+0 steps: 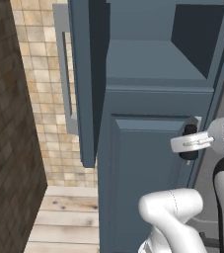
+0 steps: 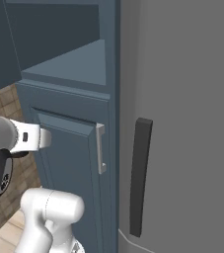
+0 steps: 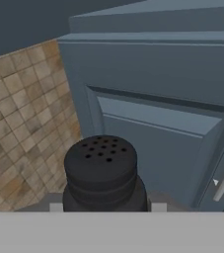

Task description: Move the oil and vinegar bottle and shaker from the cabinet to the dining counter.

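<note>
Item: shaker (image 3: 101, 173); dark, round, perforated cap; sits between the fingers of the gripper (image 3: 102, 206) in the hand view, jaws partly closed on its body, so it reads as held; in the left base view it shows as a small dark shape (image 1: 189, 143) at the hand, in front of the lower door of the cabinet (image 1: 143, 183).

Item: cabinet; slate-blue; upper door swung open to the left, shelf (image 1: 153, 62) above the lower panel bare where it can be seen; lower door shut, small pale handle (image 2: 100, 148) on its right edge.

Item: grey panel (image 2: 192, 99) with dark bar handle (image 2: 140, 175), just right of the cabinet.

Location note: the shaker is out of the cabinet, carried just beside the lower door; the dining counter is not in these pictures; bottle not seen here.

Risks, judged:
- shaker close to the lower door face; a swing of the arm toward it could knock the shaker askew in the grip;
- the open upper door hangs near the arm's left; a wide turn or a base move could strike it;
- the grip looks low on a rounded body; a jolt in transit could let it slip or tilt;
- the pale handle and the dark bar project near the wrist and could snag it.
</note>
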